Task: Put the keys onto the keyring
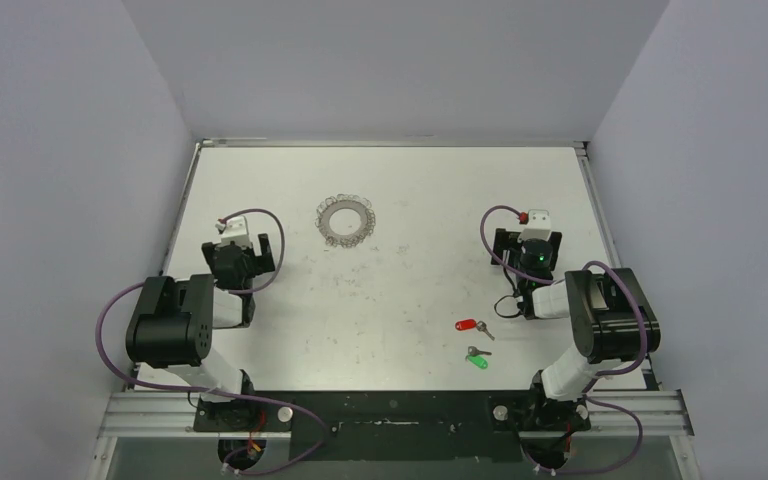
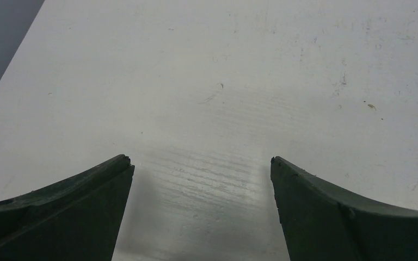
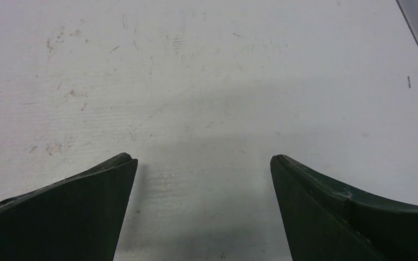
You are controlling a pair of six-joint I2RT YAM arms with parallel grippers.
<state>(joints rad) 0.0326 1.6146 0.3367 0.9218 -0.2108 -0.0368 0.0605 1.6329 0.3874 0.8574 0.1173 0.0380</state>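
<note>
Two lying at five o'clock: red key (image 1: 468, 324), green key (image 1: 477, 360). One silver loop-fringed keyring (image 1: 346, 220). Left gripper (image 2: 201, 160), right gripper (image 3: 203, 157) gaping.

Red-tagged key (image 1: 471, 325); green-tagged key (image 1: 477, 358); silver keyring (image 1: 346, 221); scuffed white table (image 1: 400, 290)

The tabletop (image 1: 410, 290) is matt white, scuffed, and flecked with fine scratches and dark specks. Close up it shows a faint ribbed grain. Near its far edge, the keyring (image 1: 362, 222) looks like dull silver metal with a fringe of thin wire. Toward the near right corner, the 2 keys (image 1: 484, 331) are silvery metal, 1 with a red plastic tag (image 1: 466, 325) and 1 with a bright green plastic tag (image 1: 479, 363). The left gripper (image 2: 201, 160) and right gripper (image 3: 203, 159) have dark, matt fingers (image 2: 65, 212), slightly rough at the edges.
</note>
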